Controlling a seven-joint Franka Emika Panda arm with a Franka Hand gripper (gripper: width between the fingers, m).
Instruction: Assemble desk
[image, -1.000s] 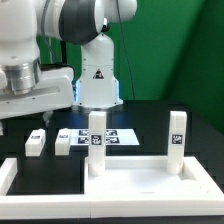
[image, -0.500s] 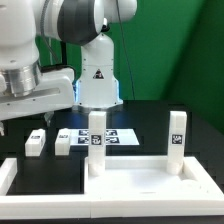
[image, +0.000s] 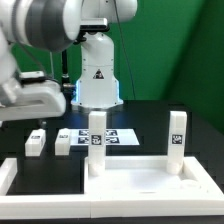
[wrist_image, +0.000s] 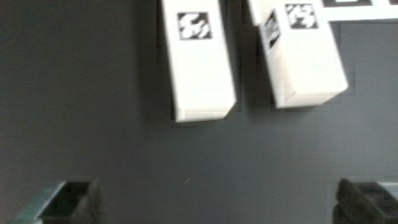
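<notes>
The tabletop (image: 140, 190) of the desk is lying nearest on the black surface (image: 55, 172), rim up, filling the exterior view from four to six o'clock. One upright leg (image: 96, 135) is standing at its far corner near the centre, and a second upright leg (image: 176, 135) is standing at the other far corner, at three o'clock. Beyond, at nine o'clock, one loose leg (image: 35, 143) and another loose leg (image: 63, 142) are lying side by side, close but apart. In the wrist view the fingers (wrist_image: 68, 200) are hanging wide apart over bare surface, gripping nothing, short of those two. Farther back the marker board (image: 118, 137) is lying flat, and the robot base (image: 97, 72) is standing at twelve o'clock.
</notes>
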